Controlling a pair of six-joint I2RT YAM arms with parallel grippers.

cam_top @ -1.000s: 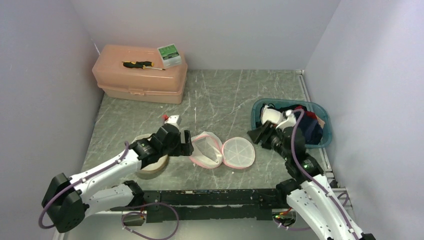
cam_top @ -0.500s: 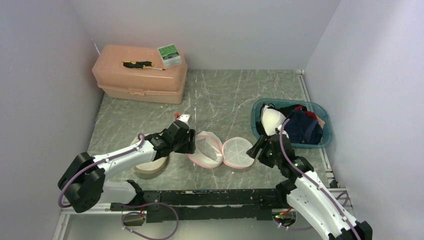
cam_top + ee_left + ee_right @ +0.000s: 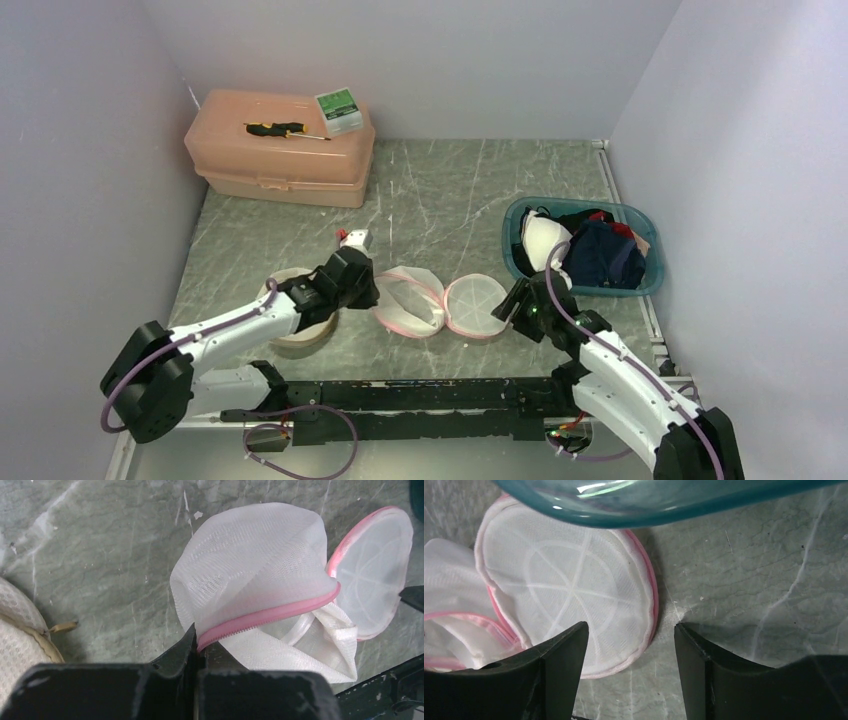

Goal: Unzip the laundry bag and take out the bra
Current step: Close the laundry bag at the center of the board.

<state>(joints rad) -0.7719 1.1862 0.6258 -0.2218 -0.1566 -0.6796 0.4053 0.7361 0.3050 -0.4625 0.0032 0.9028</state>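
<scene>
The white mesh laundry bag (image 3: 408, 300) with a pink zipper lies unzipped at mid-table, its round lid (image 3: 476, 305) folded out flat to the right. My left gripper (image 3: 372, 297) is shut on the bag's pink zipper rim (image 3: 265, 617) at its left end. My right gripper (image 3: 515, 300) hovers low at the lid's right edge, open and holding nothing. In the right wrist view the lid (image 3: 569, 585) lies partly between the fingers (image 3: 566, 655). A round beige mesh bag (image 3: 300, 325) rests on the table under my left arm.
A teal basket (image 3: 508, 245) of dark clothes and a white piece stands at the right, close behind my right gripper. A peach toolbox (image 3: 280, 150) sits at the back left, with a screwdriver (image 3: 275, 129) and a green box (image 3: 338, 110) on top.
My left gripper has shut on the bag's zipper rim. My right gripper has come down from the basket to the lid's right edge.
</scene>
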